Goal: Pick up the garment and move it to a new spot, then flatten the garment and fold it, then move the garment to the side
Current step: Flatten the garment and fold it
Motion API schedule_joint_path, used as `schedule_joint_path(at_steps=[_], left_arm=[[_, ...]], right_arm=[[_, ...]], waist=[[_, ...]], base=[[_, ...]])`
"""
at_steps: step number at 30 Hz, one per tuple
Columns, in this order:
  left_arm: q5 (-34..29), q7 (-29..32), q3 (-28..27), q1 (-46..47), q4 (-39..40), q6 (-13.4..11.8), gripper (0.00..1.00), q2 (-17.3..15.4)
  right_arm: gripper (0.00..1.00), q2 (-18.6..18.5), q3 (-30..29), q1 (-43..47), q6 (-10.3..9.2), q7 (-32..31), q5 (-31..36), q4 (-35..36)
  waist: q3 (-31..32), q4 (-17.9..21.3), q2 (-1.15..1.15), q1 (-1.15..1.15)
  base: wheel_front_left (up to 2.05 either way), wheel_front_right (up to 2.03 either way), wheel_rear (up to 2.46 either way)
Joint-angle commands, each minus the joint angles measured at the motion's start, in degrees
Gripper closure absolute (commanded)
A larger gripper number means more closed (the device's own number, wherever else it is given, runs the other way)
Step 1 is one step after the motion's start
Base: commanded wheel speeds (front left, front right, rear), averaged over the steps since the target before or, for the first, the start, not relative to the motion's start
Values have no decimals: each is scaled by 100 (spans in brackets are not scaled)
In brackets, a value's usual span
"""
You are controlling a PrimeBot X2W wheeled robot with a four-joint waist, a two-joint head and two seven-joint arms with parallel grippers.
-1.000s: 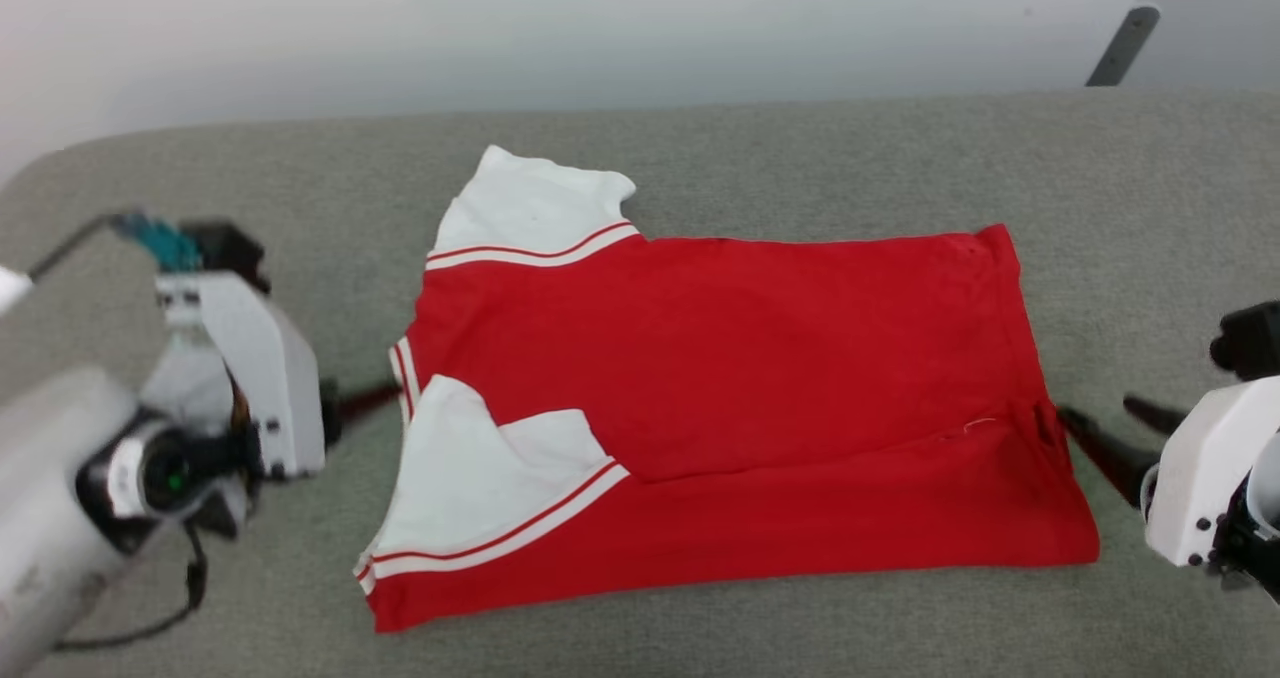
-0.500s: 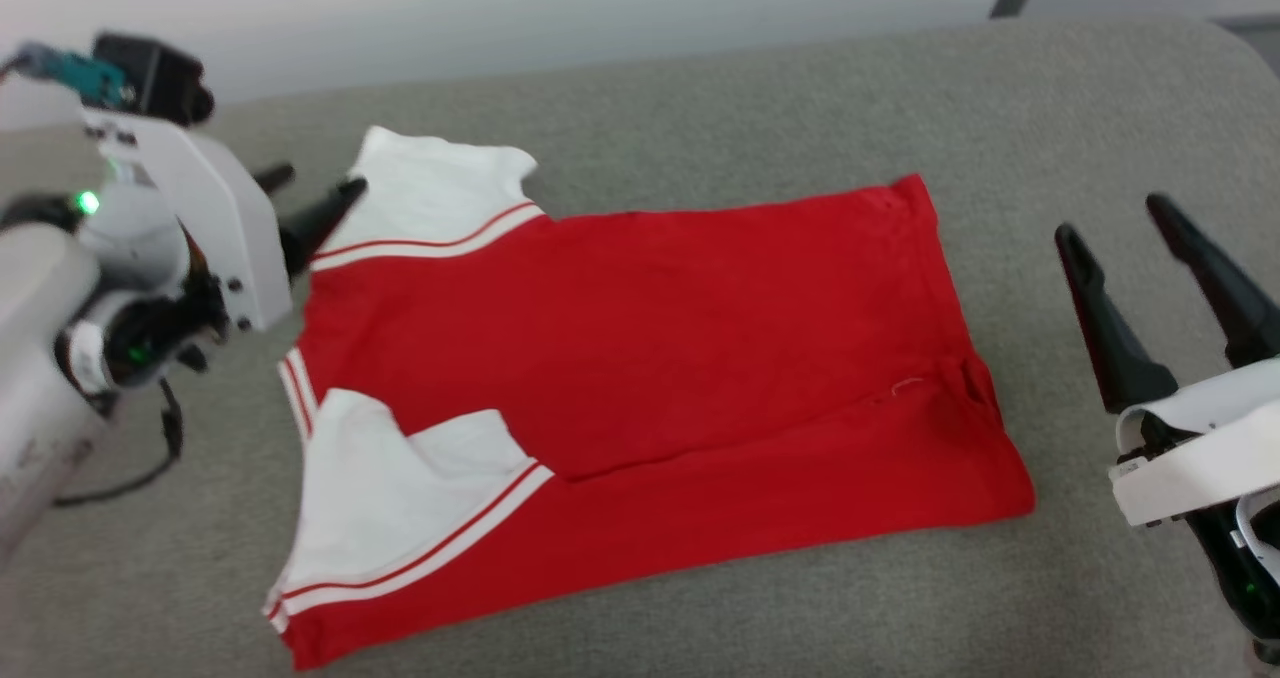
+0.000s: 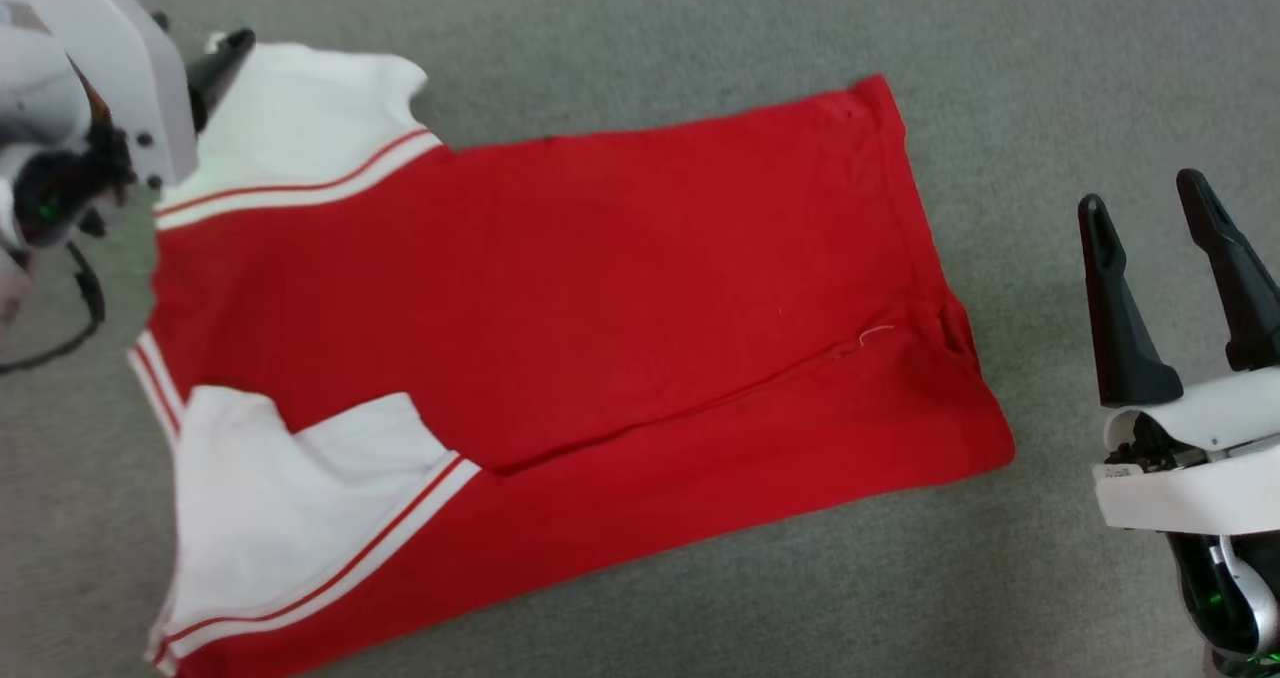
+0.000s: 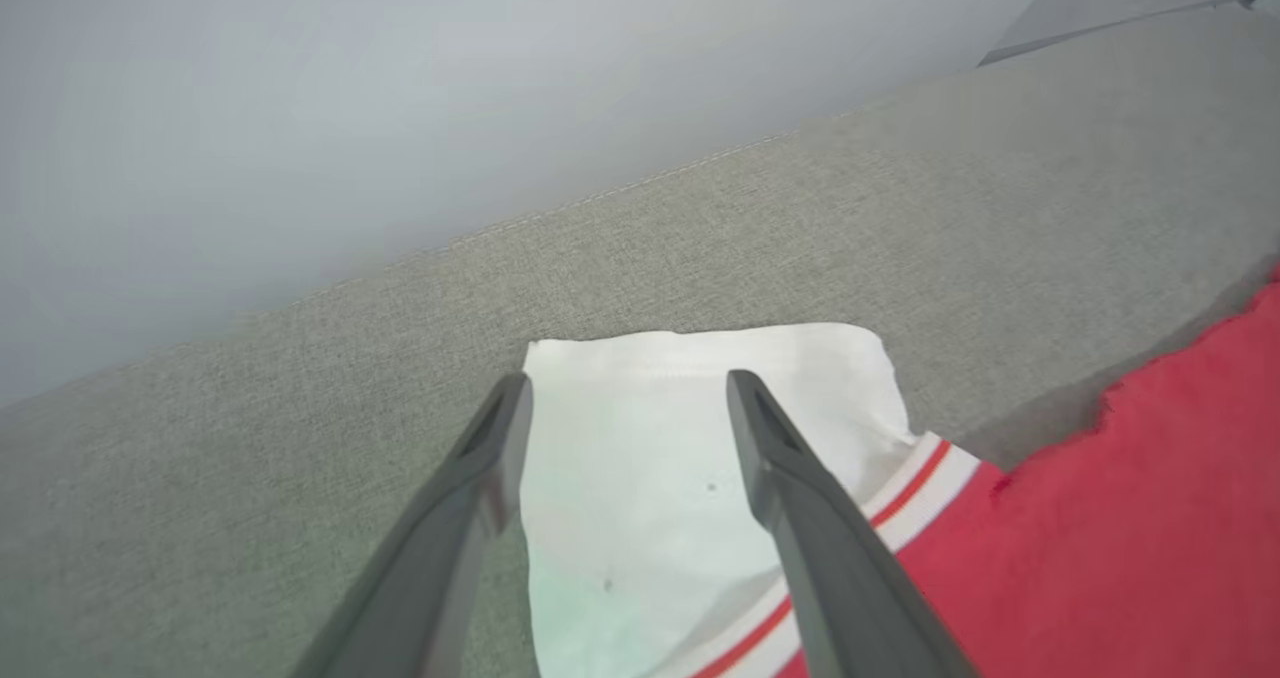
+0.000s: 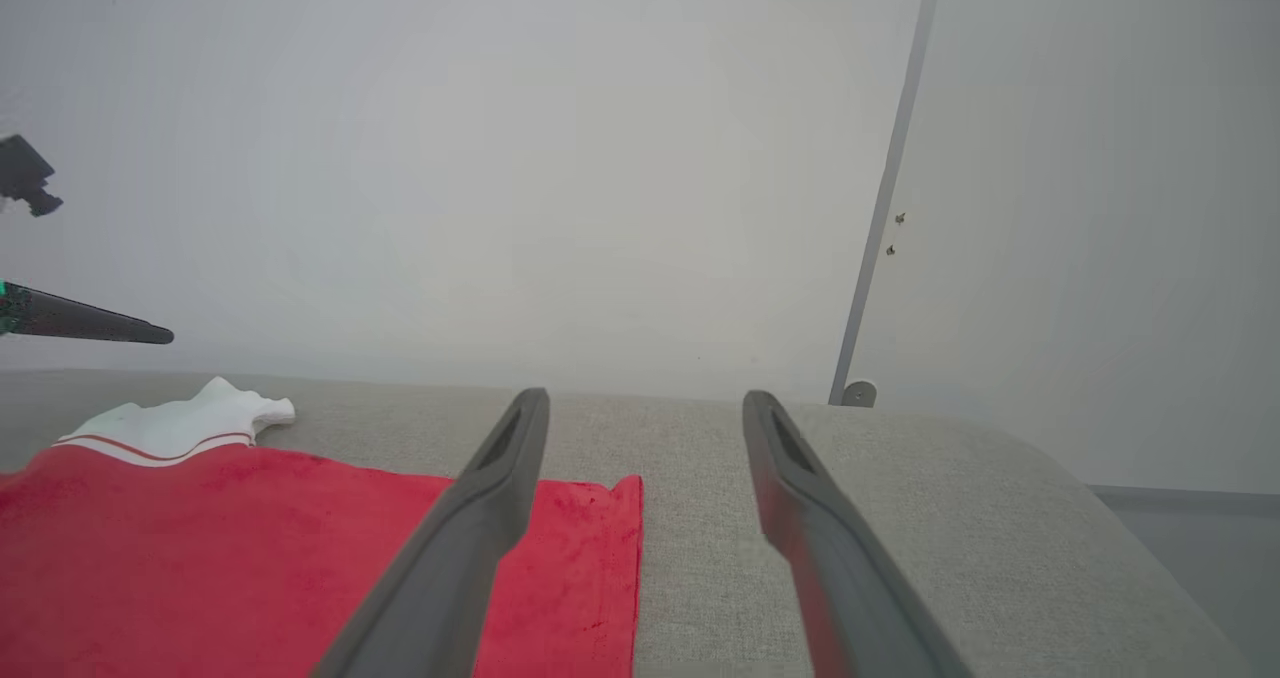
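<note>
Grey woven upholstered surface (image 3: 700,18) carries everything. Red short-sleeved T-shirt with white sleeves and striped trim (image 3: 620,288) lies spread flat between both hands, near long side already folded over body. Judged: relocating and flattening done, first fold in; far-side fold, crosswise folds and move aside left. Right hand (image 3: 1140,190): fingers wide apart, empty, shirt hem (image 3: 935,278) off to its left, not touching. Left hand (image 4: 625,383): fully spread, nothing gripped, far white sleeve (image 4: 690,438) just beneath fingertips; contact unclear.
</note>
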State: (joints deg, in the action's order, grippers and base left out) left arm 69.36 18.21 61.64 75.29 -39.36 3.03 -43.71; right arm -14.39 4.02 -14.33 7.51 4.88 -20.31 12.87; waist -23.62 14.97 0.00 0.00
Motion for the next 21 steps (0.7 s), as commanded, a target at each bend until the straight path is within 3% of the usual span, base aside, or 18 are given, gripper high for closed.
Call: schedule_joint_path(at_steps=[1,10,21], left_arm=[[-86,112,47,155,-177,33,0,20],[-233,801,252,638,-921,72,0,203],[-486,1916,661,892,-1602,-298,0,318]], right_arm=[[0,37,21,30,-4,52,-24,34],[0,5,102,-39,-4,101,-90,-27],[0,-34,109,-171,-4,-65,-194,33]], waist=[[-500,290,0,0],[-877,359,0,0],[-996,322,0,0]], base=[[0,0,0],[0,0,0],[0,0,0]])
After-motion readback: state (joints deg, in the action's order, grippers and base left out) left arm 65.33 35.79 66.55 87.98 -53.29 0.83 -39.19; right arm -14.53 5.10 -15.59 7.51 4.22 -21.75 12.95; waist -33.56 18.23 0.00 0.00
